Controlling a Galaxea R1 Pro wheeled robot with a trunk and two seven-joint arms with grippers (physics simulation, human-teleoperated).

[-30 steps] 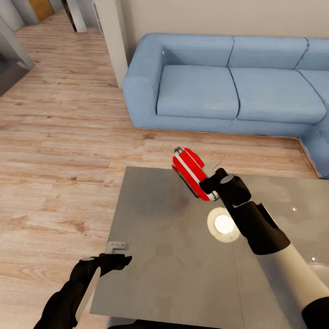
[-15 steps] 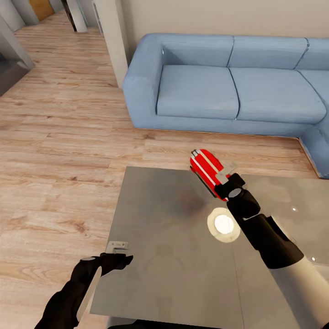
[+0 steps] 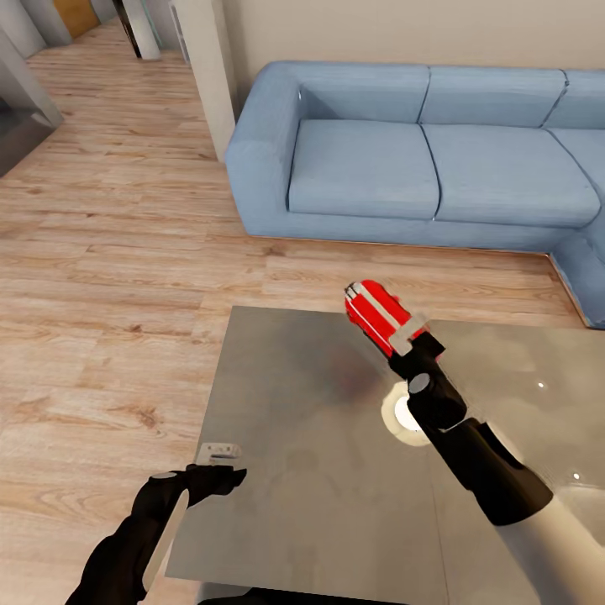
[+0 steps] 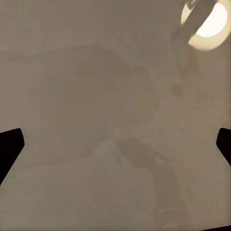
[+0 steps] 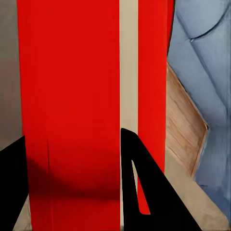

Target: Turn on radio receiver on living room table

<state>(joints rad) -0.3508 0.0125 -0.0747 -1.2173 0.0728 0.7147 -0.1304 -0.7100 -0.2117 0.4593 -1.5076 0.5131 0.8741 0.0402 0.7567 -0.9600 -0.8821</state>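
The red radio receiver [image 3: 376, 313] with its white trim band hangs tilted above the far edge of the glossy grey table [image 3: 319, 470]. My right gripper [image 3: 409, 338] is shut on it from the near side. In the right wrist view the red body [image 5: 72, 96] and white band [image 5: 128, 72] sit between the black fingers [image 5: 144, 187]; the dial and grille are hidden. My left gripper [image 3: 220, 467] hovers open at the table's near left corner. In the left wrist view it [image 4: 115, 144] faces bare tabletop [image 4: 96, 86].
A blue L-shaped sofa [image 3: 420, 160] stands beyond the table and wraps round at the right. Light wood plank floor [image 3: 109, 277] spreads left of the table. A beige wall corner [image 3: 206, 67] rises at the sofa's left end. A lamp's reflection [image 3: 403, 416] glares on the tabletop.
My right gripper has carried the radio to the right and turned it, with the wrist dropping nearer the tabletop. The left arm has barely moved.
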